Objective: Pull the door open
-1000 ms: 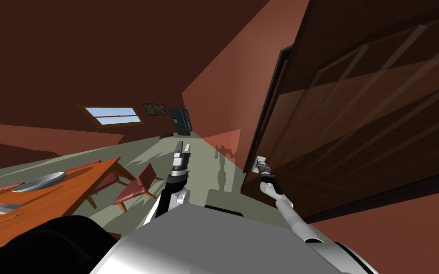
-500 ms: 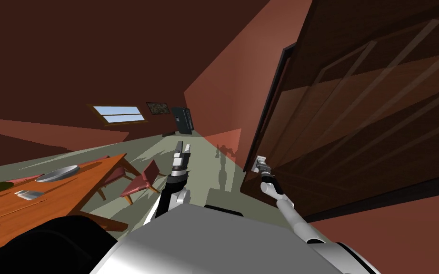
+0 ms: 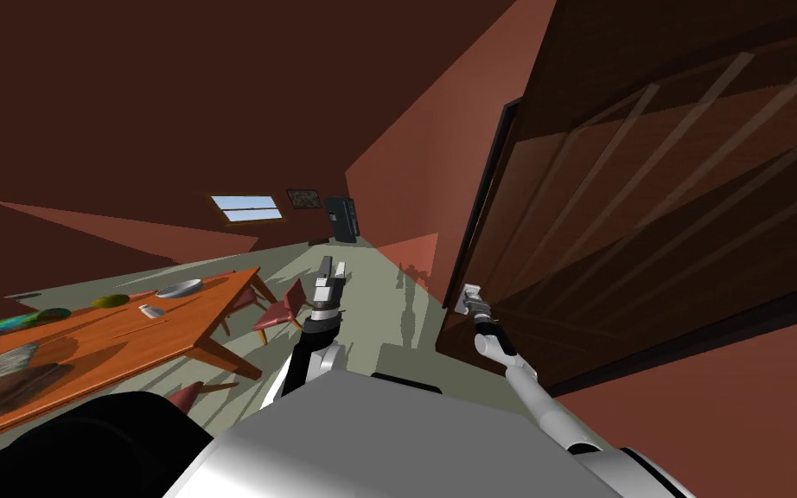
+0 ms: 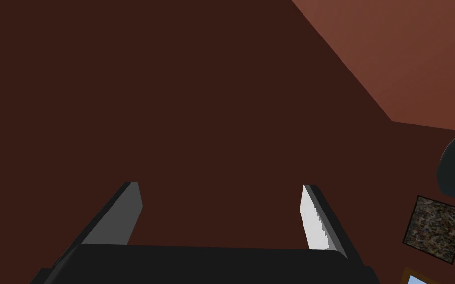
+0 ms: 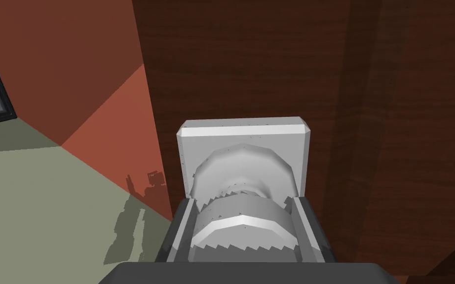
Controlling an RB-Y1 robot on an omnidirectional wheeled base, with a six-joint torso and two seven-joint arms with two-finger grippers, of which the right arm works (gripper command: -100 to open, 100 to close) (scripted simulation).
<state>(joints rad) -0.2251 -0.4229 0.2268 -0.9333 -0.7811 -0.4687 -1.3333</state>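
R. gripper (image 5: pixel 241 206) is clamped tight on the round light grey door knob (image 5: pixel 241 229) — it presses both its sides, just before the square grey backplate (image 5: pixel 244 130) of the dark brown wooden door (image 5: pixel 369 123) at my right-front. L. gripper (image 4: pixel 221 197), in front of me, is wide open w/ nothing in it. Risk, I think: the knob is smooth and round, so the grip may slip off if the pull leaves the door's arc — or the door edge may hit my base.
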